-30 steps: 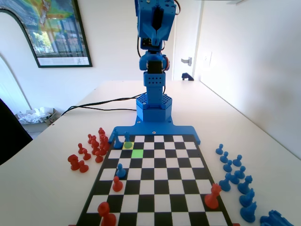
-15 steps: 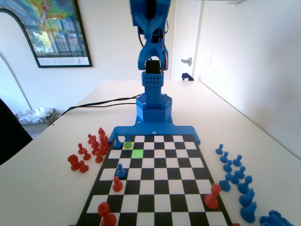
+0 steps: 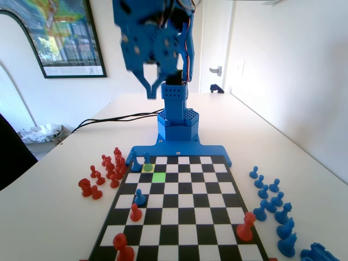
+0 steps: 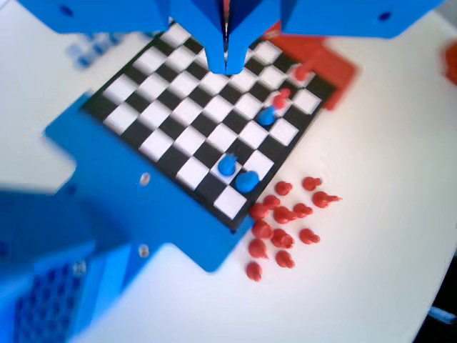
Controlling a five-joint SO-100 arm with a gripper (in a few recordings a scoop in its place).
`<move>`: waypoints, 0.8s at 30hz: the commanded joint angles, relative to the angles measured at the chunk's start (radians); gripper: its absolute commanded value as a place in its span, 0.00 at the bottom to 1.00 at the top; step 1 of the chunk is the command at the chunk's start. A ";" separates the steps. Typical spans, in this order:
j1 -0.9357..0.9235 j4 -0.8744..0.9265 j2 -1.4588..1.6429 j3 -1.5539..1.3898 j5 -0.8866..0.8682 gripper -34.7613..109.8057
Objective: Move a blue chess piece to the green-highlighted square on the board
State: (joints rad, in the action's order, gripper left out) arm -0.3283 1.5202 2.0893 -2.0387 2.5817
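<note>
Red pieces (image 3: 106, 171) sit in a loose cluster on the white surface (image 3: 49, 206) at the left of the fixed view, just off the board (image 3: 179, 209). On the board's far left corner, the blue chess piece (image 3: 147, 160) stands upright on the yellow-lit square (image 3: 148, 168), with a stubbier blue pawn (image 3: 136, 165) just beside it on its left. Diagonally next to that yellow one, one row nearer the camera, lies the green-highlighted square (image 3: 159, 177), bare. Nearer along the left files stand another blue pawn (image 3: 140, 198) and a red pawn (image 3: 136, 212). Gripper (image 3: 154, 89) hangs high above the board's far end, well apart from every piece, carrying nothing; in the wrist view its jaws (image 4: 227, 61) look pressed together at the tips (picture is blurred). Far right of the fixed view, a row of spare blue pieces (image 3: 272, 204) lines the surface beside the board, and a red piece (image 3: 246, 226) stands on the near right squares.
</note>
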 commanded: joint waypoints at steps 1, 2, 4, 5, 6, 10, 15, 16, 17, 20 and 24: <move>-0.067 0.011 0.015 -0.015 0.233 0.25; -0.080 0.003 0.014 -0.025 0.282 0.25; -0.103 -0.044 0.000 -0.057 0.367 0.25; -0.112 -0.084 -0.012 -0.083 0.408 0.25; -0.117 -0.123 -0.028 -0.104 0.433 0.25; -0.141 -0.284 -0.104 -0.179 0.545 0.25; -0.146 -0.413 -0.196 -0.218 0.578 0.25; -0.147 -0.425 -0.209 -0.221 0.581 0.27; -0.146 -0.437 -0.215 -0.227 0.584 0.28; -0.140 -0.448 -0.215 -0.244 0.609 0.30; -0.132 -0.453 -0.215 -0.259 0.623 0.32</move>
State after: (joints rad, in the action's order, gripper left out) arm -0.4495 1.0753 1.8607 -2.2964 2.9161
